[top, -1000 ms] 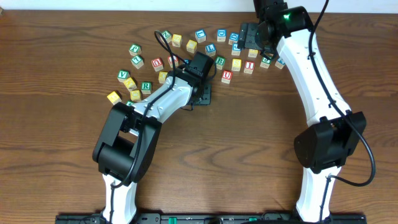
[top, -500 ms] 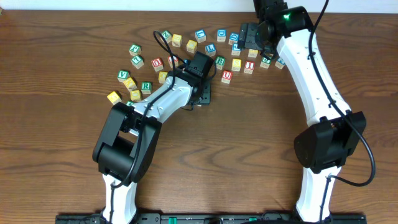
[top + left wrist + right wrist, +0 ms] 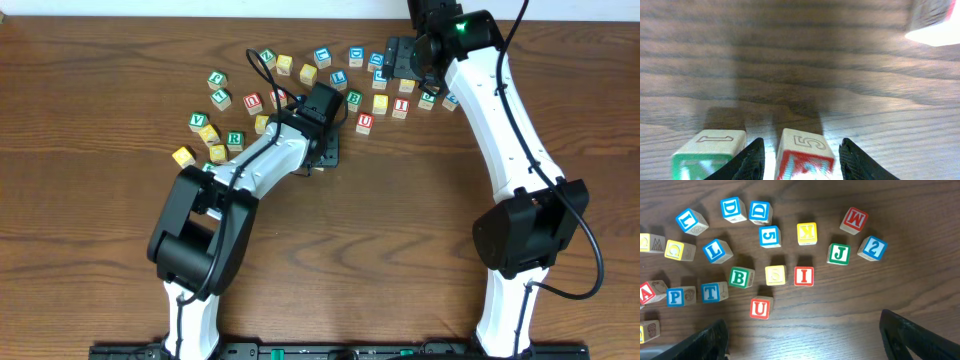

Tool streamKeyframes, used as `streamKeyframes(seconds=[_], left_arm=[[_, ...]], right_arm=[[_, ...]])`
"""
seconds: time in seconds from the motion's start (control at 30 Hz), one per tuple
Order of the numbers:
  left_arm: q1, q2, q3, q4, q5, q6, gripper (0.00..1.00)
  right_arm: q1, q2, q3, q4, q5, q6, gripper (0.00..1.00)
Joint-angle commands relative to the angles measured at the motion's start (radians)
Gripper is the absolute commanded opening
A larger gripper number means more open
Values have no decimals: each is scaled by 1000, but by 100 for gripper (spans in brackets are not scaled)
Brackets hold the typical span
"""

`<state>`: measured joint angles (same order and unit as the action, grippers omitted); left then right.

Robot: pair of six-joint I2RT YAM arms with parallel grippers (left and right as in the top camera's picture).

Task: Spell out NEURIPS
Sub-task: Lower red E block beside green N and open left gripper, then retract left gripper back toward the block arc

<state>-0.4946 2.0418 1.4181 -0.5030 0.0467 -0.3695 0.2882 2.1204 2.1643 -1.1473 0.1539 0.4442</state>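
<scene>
1. The left arm (image 3: 262, 160) is lying folded at the elbow. Its forearm is slanting up and rightward across the worktop (image 3: 400, 240) toward the arc of letter blocks (image 3: 300, 75).
2. The left hand (image 3: 802, 146) is sitting low over the wood with its fingers parted. One finger is on each side of a red block (image 3: 805, 157) bearing a 5 on its bare wood side. A thin gap is showing on both sides, so the hand is bracketing the block, not squeezing it.
3. A green block (image 3: 710, 150) with a 1 on its bare wood side is standing just outside the left finger; whether the two are touching I cannot tell.
4. The right arm (image 3: 500, 110) is standing along the right side and bending over the far end of the cluster. The right hand (image 3: 803, 322) is hanging high above the blocks, its fingers spread wide with nothing between them.
5. Beneath it the S block (image 3: 775, 275) and I block (image 3: 804, 276) are lying just beside each other, with the U block (image 3: 760, 308) near them. The P block (image 3: 675, 296) is sitting further left, next to a T block (image 3: 711, 292).
6. An R block (image 3: 234, 139) is lying to the left of the left forearm.
7. The cluster's far row is sitting near the worktop's far edge.
8. Blocks are crowding the left hand on its left and far sides.
9. A broad stretch of wood is spreading between the two arms toward the near edge.
</scene>
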Motion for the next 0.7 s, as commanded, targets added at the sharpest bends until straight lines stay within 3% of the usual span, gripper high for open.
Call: streamKeyframes(seconds=[0.0, 0.27, 0.67], left_arm=[[-1, -98, 37, 12, -8, 35, 48], [42, -265, 37, 7, -40, 47, 48], [226, -378, 37, -134, -40, 106, 48]], right_arm=[[-6, 10, -8, -2, 13, 11, 92], [-6, 10, -8, 3, 13, 11, 95], [-3, 10, -8, 6, -23, 11, 98]])
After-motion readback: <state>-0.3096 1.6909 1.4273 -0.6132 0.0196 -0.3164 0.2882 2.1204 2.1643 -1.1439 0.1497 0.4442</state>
